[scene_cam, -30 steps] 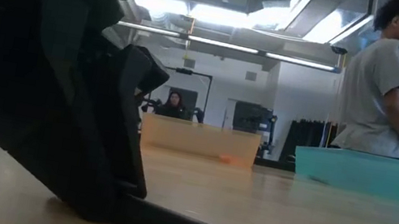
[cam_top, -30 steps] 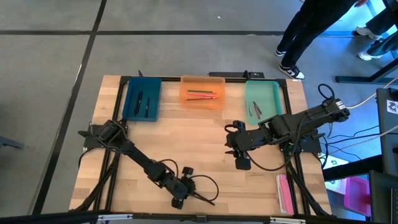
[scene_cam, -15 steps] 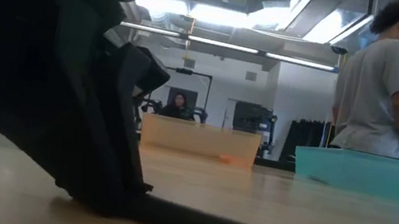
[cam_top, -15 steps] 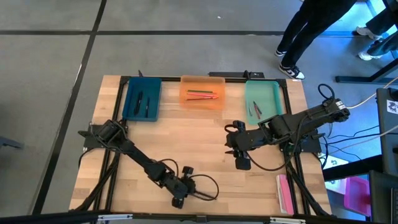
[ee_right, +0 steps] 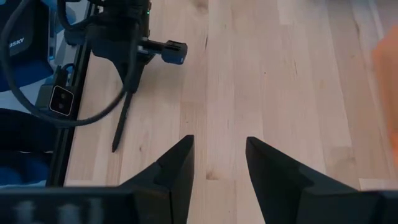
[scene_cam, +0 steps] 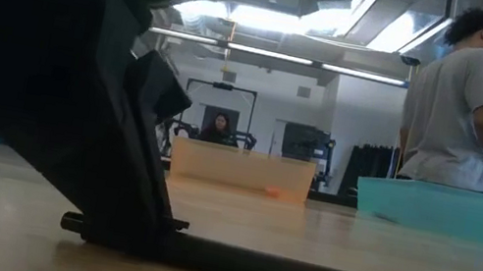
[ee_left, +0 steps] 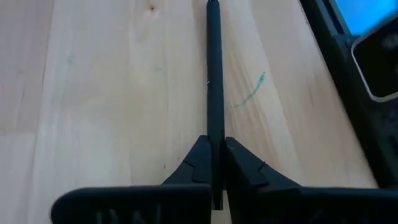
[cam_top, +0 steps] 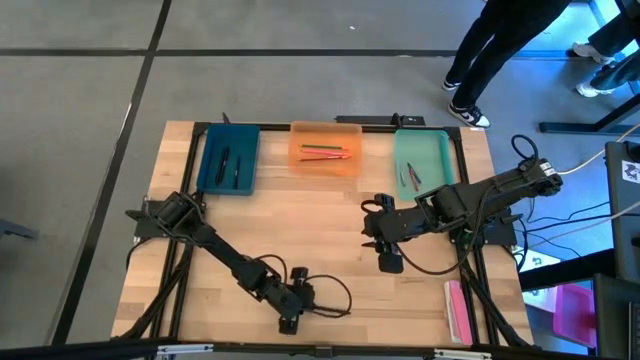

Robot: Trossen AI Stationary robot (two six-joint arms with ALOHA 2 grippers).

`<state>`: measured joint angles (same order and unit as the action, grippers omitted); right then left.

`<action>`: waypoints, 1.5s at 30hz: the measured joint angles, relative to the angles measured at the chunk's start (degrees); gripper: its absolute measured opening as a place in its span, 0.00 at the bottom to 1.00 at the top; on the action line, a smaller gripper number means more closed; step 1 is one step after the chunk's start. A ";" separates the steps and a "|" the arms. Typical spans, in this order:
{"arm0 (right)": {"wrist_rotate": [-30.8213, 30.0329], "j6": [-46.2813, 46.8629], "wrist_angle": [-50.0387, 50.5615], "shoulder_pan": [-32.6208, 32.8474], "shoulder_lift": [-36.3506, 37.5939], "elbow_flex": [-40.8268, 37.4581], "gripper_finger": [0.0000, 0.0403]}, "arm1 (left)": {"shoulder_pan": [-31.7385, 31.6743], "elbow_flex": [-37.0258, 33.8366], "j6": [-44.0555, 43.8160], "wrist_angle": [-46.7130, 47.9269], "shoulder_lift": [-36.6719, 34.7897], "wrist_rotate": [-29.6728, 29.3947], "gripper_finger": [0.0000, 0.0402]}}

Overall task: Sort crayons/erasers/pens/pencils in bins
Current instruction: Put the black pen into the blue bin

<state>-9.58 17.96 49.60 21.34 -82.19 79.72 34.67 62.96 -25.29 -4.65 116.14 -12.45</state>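
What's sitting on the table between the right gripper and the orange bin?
Nothing: in the high view the stretch from the right gripper up to the orange bin is bare wooden table.

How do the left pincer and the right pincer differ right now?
The left pincer is shut on a black pen lying on the table; the right pincer is open and holds nothing. In the high view, the left pincer sits at the table's near edge, the right pincer nearer the middle, below the green bin. Both are dark, two-fingered.
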 joint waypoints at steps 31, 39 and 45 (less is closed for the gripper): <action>-5.87 -4.94 2.56 2.03 11.71 -0.04 0.37 | -7.83 -0.20 -28.84 34.89 -29.27 -22.77 0.01; -13.03 -4.96 2.56 2.14 11.65 -0.04 0.37 | -16.53 -0.09 -45.89 62.44 -39.40 -29.96 0.01; -20.37 -2.51 2.54 2.12 11.63 -0.04 0.37 | -27.34 -0.11 -59.84 87.91 -43.47 -28.32 0.01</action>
<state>-29.96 15.45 52.14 23.46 -70.57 79.68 7.34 62.85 -85.13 83.26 72.67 -40.77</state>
